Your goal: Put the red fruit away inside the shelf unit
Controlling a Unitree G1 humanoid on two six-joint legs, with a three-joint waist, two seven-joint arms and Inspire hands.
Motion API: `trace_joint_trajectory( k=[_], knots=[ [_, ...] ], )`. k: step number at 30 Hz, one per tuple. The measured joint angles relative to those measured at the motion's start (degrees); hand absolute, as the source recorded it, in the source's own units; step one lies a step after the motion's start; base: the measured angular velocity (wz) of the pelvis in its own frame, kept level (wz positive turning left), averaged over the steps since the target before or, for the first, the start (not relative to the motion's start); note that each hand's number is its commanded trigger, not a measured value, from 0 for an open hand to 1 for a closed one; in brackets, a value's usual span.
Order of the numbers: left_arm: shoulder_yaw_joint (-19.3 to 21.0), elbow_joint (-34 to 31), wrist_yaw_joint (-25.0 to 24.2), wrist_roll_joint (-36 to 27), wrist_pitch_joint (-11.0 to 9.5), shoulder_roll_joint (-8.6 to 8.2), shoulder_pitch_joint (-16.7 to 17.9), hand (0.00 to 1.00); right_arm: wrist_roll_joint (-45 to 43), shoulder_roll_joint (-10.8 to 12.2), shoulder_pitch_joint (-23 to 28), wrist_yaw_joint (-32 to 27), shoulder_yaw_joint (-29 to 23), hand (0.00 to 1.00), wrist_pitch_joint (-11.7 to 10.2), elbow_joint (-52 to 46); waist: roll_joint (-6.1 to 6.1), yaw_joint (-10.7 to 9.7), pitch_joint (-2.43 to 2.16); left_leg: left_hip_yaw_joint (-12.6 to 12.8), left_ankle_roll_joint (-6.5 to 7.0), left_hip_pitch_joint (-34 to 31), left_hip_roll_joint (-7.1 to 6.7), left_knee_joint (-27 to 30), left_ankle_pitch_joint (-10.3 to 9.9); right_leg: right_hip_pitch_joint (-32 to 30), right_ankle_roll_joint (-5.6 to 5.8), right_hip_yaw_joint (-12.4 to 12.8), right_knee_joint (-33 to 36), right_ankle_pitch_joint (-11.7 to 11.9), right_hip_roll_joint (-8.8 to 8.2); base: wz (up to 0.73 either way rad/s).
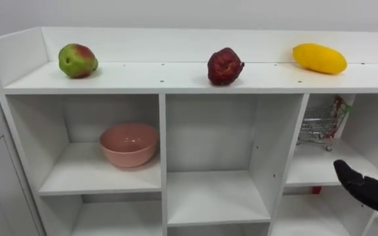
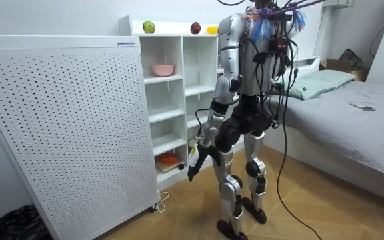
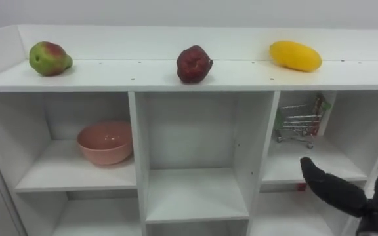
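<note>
The right hand (image 3: pixel 336 190) is black, with thumb and fingers spread apart and holding nothing. It hangs before the right compartment of the white open-fronted closet (image 1: pixel 163 131), low by the front edge of that compartment's shelf board and apart from it. Well back in the same compartment stands a small wire toy shopping cart (image 1: pixel 319 126), with bare board in front of it.

The 3 fruits lie on the closet's top board, well apart from one another:
- a yellow oblong fruit (image 1: pixel 319 58) above the right compartment, set back near the raised rear rim
- a dark red wrinkled fruit (image 1: pixel 225 66) above the middle compartment, closer to the front edge
- a green-and-red round fruit (image 1: pixel 77 60) at the left, near the raised side wall

A pink round bowl (image 1: pixel 128 144) sits in the upper left compartment, with bare board on both sides of it.

In the room view the robot stands upright facing the closet, between it and a bed (image 2: pixel 352 113). The left hand (image 2: pixel 193 167) hangs beside its thigh, wide open. A white perforated panel (image 2: pixel 59 127) stands beside the closet on the room view's left.
</note>
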Motion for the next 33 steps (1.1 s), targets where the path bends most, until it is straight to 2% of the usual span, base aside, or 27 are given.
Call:
trace_joint_trajectory(
  k=[2,6,13,16,22,24,27,33],
  knots=[
    [-0.6,0.1,0.0,0.1,0.1,0.00,-0.5,0.00,0.0,0.0,-1.7,-0.2,1.1,0.00,0.0,0.0,-0.58,0.1,-0.20,-0.1,0.00,-0.1,0.01,0.0,0.0,-0.1,0.00,-0.1,0.0,0.0,-0.02,0.00],
    [-0.7,0.0,0.0,0.2,0.1,0.25,-1.1,0.00,0.1,0.0,-5.6,0.2,1.9,0.00,0.0,-0.7,-0.99,1.1,-0.22,-0.1,0.00,-0.1,0.01,0.1,0.0,0.0,-0.01,-0.1,0.0,0.0,-0.05,0.01],
    [-1.1,0.0,-1.7,0.1,0.1,0.63,-1.5,0.00,0.6,-0.3,-12.6,4.2,4.5,0.00,0.1,-1.1,-1.16,2.5,0.13,-0.7,0.00,-1.0,0.03,0.8,0.0,-0.1,-0.11,-0.9,0.0,0.1,-0.15,0.06],
    [-1.9,-0.1,-1.8,0.2,0.1,0.66,-1.4,0.00,0.7,-0.4,-14.9,5.6,4.7,0.00,0.3,-1.2,-1.22,2.7,0.10,-1.4,0.00,-1.3,0.02,0.8,0.0,-0.1,-0.11,-1.7,-0.1,0.1,-0.19,0.10],
    [-1.9,-0.2,-1.8,0.1,1.4,0.64,-2.3,0.00,0.6,-0.4,-19.1,6.5,5.2,0.00,1.1,-1.2,-0.68,3.7,0.42,-1.8,0.00,-1.8,0.00,1.0,0.0,-0.2,-0.10,-2.5,-0.2,0.1,-0.32,0.06],
    [-1.9,-0.2,-1.8,0.2,1.8,0.63,-2.8,0.00,1.1,-0.4,-20.0,6.6,5.2,0.00,1.6,-1.1,-0.70,4.0,0.41,-2.1,0.00,-2.0,0.00,1.2,0.0,-0.2,-0.11,-3.5,-0.2,0.1,-0.41,0.09],
    [-1.9,-0.8,-1.8,0.1,2.1,0.58,-3.4,0.00,3.2,-0.5,-22.6,7.0,5.2,0.00,2.0,0.0,-0.73,4.3,0.40,-2.8,0.00,-2.4,-0.02,1.5,0.0,-0.2,-0.11,-3.8,-0.2,0.1,-0.44,0.08],
    [-2.0,-1.4,-1.9,0.1,2.2,0.91,-3.3,0.00,7.4,-4.5,-24.6,7.6,5.4,0.00,3.1,2.4,-1.48,4.3,0.31,-3.4,-0.03,-2.9,-0.01,2.0,0.0,-0.2,-0.11,-4.7,-0.2,0.1,-0.53,0.06]
  ],
)
